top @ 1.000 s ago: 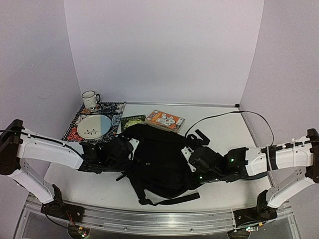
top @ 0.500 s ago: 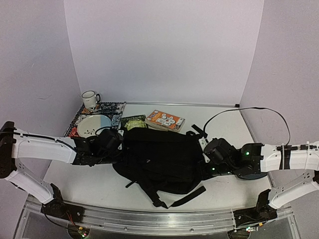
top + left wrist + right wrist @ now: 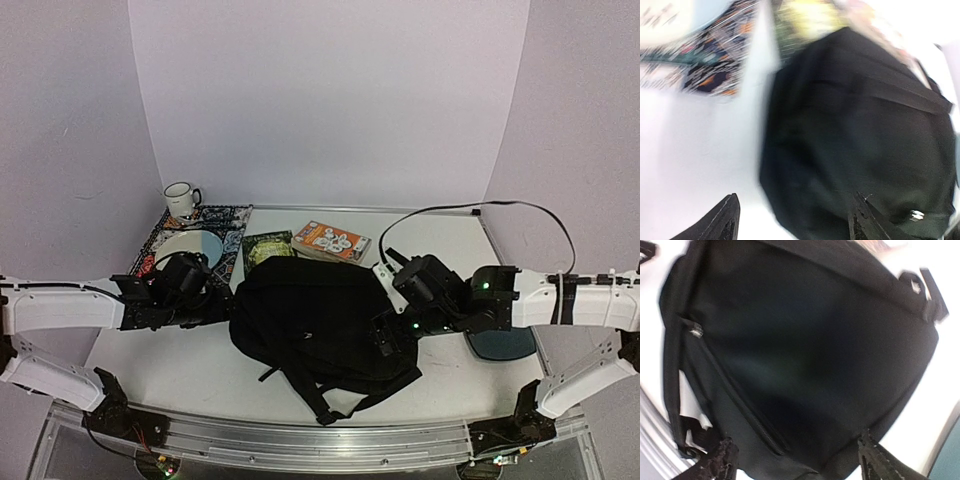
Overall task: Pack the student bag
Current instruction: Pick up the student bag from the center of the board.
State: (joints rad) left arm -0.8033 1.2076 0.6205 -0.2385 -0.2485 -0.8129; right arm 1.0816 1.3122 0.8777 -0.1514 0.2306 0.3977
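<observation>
**Item 1, student bag** (image 3: 320, 315). Large black fabric backpack lying flat in the middle of the table (image 3: 450, 255), between the two arms. Its straps trail toward the near edge. The right wrist view shows a closed zip line (image 3: 740, 405) running across the fabric of the bag (image 3: 805, 350).

**Item 2, left pincer** (image 3: 222, 300). It sits at the bag's left edge. In the left wrist view the left pincer (image 3: 795, 222) has its jaws spread wide and grips nothing. One fingertip (image 3: 725, 220) is over bare table and the other is over the black fabric of the bag (image 3: 855, 140). Whether it touches the fabric cannot be told.

**Item 3, right pincer** (image 3: 385, 335). It is over the bag's right side. In the right wrist view the right pincer (image 3: 797, 465) has its jaws spread wide with nothing held. Both fingertips frame the bag's surface, and contact cannot be told.

**Item 4, other things on the table.**
- Patterned mat (image 3: 228, 222) at far left, carrying a plate (image 3: 190, 248).
- White mug (image 3: 181, 199) at the mat's far corner.
- Green packet (image 3: 266, 245) just beyond the bag.
- Orange box (image 3: 332, 241) beside the green packet.
- Dark-teal pad (image 3: 505, 345) under the right arm, near the bag but apart from it.
</observation>
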